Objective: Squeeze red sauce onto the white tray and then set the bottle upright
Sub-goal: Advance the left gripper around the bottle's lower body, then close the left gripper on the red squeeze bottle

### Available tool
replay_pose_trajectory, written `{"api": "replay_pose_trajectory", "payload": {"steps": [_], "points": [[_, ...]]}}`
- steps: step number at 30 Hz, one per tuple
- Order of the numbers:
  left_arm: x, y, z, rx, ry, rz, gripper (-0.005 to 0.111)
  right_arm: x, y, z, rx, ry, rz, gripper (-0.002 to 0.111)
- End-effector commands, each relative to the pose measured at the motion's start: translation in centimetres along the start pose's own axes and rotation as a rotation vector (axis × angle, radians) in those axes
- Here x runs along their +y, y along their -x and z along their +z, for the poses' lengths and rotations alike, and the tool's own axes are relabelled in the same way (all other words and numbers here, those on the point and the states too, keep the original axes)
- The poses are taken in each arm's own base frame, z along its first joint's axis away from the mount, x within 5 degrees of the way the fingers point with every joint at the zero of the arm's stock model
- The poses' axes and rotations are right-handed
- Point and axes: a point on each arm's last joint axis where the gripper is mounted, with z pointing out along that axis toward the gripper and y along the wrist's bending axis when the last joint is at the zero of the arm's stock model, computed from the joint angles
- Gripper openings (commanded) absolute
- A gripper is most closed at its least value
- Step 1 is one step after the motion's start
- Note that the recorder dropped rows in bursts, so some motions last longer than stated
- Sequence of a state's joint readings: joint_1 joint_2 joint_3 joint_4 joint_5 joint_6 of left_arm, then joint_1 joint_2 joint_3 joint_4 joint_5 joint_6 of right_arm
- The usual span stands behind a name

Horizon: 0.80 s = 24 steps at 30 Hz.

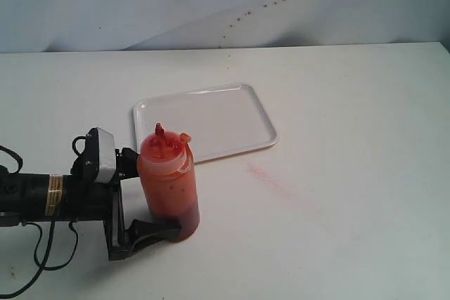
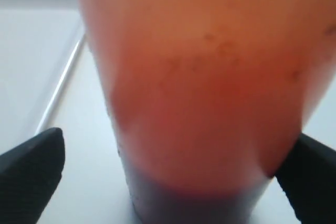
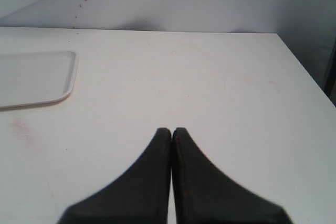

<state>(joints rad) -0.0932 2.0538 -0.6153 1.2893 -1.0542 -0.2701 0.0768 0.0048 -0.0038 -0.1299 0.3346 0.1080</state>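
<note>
No text, brand or number can be read anywhere; a small yellowish label (image 1: 53, 194) wraps the left arm (image 1: 24, 198), well behind its fingers (image 1: 151, 232); its print is too small to make out.

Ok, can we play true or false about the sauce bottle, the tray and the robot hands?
1. The bottle is lying on its side. False: it stands upright.
2. The white tray has big red blobs on it. False: no sauce shows on it.
3. The left gripper has a finger on each side of the bottle. True.
4. The right gripper is closed with nothing in it. True.
5. The bottle stands on the tray. False: it stands on the table, beside the tray.
</note>
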Motion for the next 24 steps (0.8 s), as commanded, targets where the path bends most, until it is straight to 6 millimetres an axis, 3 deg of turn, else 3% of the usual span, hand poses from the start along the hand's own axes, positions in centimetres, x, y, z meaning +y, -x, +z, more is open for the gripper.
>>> {"api": "replay_pose_trajectory", "payload": {"steps": [1, 6, 11, 24], "points": [[0.2, 0.2, 0.0, -0.013, -0.001, -0.006, 0.105, 0.0, -0.1, 0.0, -0.001, -0.006, 0.006, 0.0], [1.0, 0.8, 0.2, -0.028, 0.014, 0.019, 0.105, 0.0, -0.1, 0.0, -0.001, -0.006, 0.006, 0.0], [2.0, -0.3, 1.1, -0.021, 0.011, -0.007, 0.105, 0.0, -0.1, 0.0, -0.001, -0.006, 0.006, 0.0], [1.9, -1.0, 1.8, -0.055, -0.052, -0.065, 0.104, 0.0, -0.1, 0.0, -0.001, -0.006, 0.006, 0.0]]}}
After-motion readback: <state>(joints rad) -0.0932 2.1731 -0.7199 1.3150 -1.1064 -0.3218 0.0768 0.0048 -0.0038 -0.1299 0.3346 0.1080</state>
